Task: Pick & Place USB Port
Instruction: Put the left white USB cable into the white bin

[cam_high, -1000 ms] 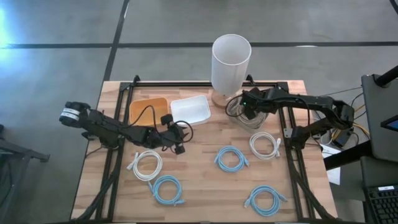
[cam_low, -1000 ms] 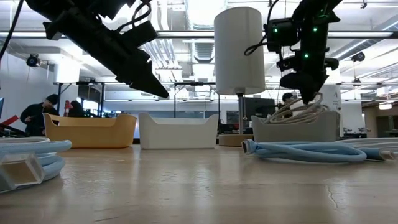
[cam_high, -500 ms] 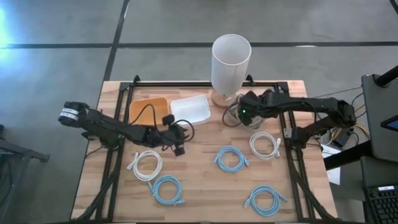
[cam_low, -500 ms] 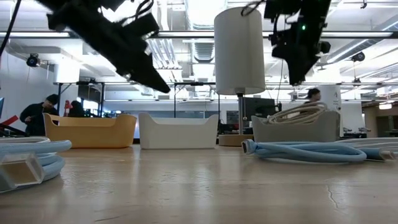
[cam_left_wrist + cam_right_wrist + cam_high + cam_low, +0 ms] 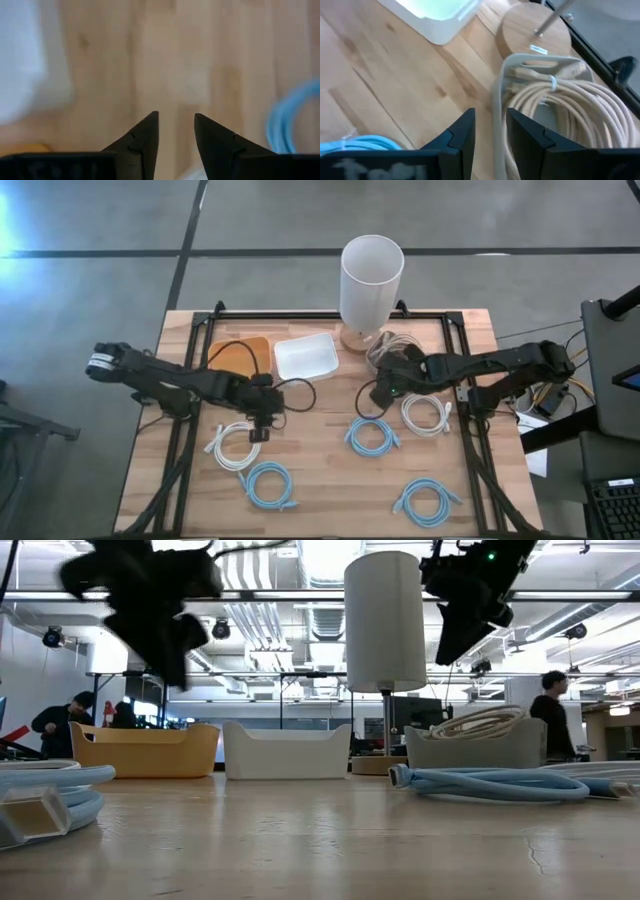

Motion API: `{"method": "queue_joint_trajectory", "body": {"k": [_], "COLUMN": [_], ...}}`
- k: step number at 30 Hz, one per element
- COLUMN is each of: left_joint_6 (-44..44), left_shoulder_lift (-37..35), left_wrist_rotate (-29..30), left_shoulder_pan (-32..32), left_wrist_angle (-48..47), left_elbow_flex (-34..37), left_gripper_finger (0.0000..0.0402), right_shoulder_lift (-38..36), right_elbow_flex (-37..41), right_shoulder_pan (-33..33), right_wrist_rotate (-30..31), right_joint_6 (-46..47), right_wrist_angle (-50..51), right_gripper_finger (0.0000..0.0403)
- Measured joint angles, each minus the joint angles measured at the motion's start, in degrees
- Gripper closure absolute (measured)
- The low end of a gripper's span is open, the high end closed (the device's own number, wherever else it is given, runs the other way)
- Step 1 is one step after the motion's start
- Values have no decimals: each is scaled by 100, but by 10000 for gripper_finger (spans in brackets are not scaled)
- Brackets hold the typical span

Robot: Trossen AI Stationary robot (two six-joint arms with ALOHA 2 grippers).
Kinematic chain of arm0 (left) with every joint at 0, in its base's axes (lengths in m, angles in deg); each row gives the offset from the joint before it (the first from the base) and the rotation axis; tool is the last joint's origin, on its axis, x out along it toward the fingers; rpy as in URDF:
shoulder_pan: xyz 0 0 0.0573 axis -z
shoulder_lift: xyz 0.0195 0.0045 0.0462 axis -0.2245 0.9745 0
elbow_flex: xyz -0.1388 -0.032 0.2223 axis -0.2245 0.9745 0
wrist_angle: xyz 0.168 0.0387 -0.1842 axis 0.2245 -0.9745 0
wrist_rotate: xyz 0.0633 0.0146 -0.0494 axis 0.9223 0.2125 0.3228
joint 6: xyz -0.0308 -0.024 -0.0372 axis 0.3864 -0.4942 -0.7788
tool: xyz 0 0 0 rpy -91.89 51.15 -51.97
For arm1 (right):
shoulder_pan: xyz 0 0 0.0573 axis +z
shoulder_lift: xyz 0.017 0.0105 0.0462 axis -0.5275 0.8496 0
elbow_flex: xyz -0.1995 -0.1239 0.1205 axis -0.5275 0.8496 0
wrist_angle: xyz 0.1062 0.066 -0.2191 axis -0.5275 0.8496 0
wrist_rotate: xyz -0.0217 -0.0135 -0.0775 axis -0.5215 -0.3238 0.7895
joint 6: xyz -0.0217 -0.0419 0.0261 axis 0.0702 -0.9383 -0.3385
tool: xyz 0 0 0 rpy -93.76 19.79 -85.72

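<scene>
We see the left gripper (image 5: pixel 262 420) empty and slightly parted above the worktop (image 5: pixel 330 470); the right gripper (image 5: pixel 381 393), likewise parted and empty, hovers beside the cream cable coil (image 5: pixel 560 107).

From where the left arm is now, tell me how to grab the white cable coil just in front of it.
Take the white coil across one side of its ring, coming straight down. It lies flat on the table, so only the bundled strands give the left gripper's fingers something to close around.
</scene>
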Motion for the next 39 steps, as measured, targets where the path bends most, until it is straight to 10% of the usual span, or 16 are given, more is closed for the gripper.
{"method": "queue_joint_trajectory", "body": {"k": [13, 27, 35, 39], "left_joint_6": [-183, -197, -338, -240], "left_shoulder_lift": [21, 2, 25, 38], "left_wrist_rotate": [-822, -325, -247, 789], "left_shoulder_pan": [437, 489, 491, 491], "left_wrist_angle": [-574, 743, 958, 860], "left_elbow_flex": [1155, 2190, 1966, 1394], "left_gripper_finger": [268, 271, 384, 385], "right_shoulder_lift": [0, 0, 0, 0], "right_elbow_flex": [111, 324, 324, 324], "right_shoulder_pan": [47, 45, 45, 45], "right_wrist_rotate": [23, 25, 26, 27], "right_joint_6": [-4, -6, -28, -70], "right_wrist_angle": [-466, -808, -828, -883], "right_gripper_finger": [306, 315, 316, 324]}}
